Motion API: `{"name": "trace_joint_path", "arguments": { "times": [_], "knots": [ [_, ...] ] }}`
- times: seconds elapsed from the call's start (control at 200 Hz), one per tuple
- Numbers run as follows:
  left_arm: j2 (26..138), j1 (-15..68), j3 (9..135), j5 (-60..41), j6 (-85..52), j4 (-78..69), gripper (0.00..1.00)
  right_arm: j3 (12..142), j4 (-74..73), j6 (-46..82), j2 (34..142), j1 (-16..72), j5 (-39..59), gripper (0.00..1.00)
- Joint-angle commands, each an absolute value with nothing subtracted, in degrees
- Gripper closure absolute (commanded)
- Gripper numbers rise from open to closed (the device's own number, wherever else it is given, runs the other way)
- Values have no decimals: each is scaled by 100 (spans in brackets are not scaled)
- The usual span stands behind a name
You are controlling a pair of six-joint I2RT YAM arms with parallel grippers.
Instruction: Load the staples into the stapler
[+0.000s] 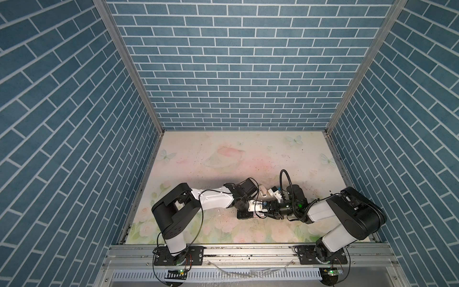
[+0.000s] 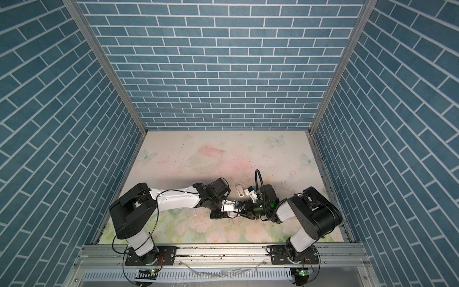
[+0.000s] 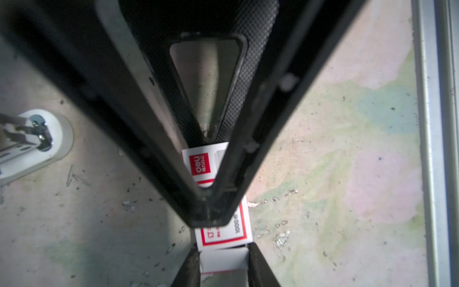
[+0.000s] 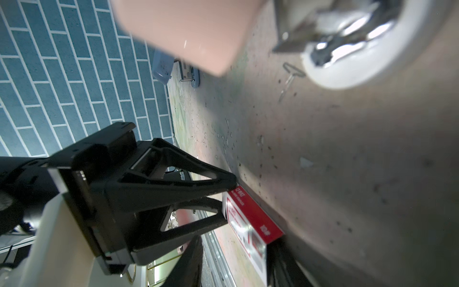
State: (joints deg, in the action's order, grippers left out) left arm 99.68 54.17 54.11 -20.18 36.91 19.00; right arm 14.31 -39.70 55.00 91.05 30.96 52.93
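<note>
The red-and-white staples box (image 3: 223,232) lies on the table between both grippers (image 1: 260,214). My right gripper (image 4: 238,244) is part open across it; one of its fingers (image 3: 233,149) covers most of the box in the left wrist view. My left gripper (image 3: 223,247) is shut on the box's white end (image 3: 223,261), fingertips (image 4: 227,185) against it. The staples themselves are hidden. An opened white-and-pink stapler (image 3: 32,141) rests just beyond the box (image 1: 263,191), its metal channel (image 4: 347,32) exposed.
Loose bent staples (image 3: 74,177) and grit lie on the floral table (image 1: 223,154). A blue stapler (image 4: 191,72) sits near the left brick wall (image 4: 62,74). The metal front rail (image 3: 432,124) runs close beside the box.
</note>
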Motion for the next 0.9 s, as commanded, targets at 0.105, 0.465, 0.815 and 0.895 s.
{"name": "trace_joint_path", "arguments": {
  "times": [0.105, 0.465, 0.815, 0.895],
  "knots": [
    [10175, 5394, 5458, -2083, 3740, 2361, 69, 1346, -3062, 5134, 9024, 2929, 4843, 55],
    [10227, 5396, 5467, -2075, 3745, 2364, 70, 1314, -3029, 5089, 8931, 2830, 5160, 58],
    [10292, 5400, 5476, -2049, 3743, 2347, 69, 1323, -2763, 4947, 8741, 2831, 5182, 73],
    [10281, 5405, 5467, -2053, 3744, 2347, 70, 1308, -2832, 4939, 8769, 2830, 5152, 74]
  ]
}}
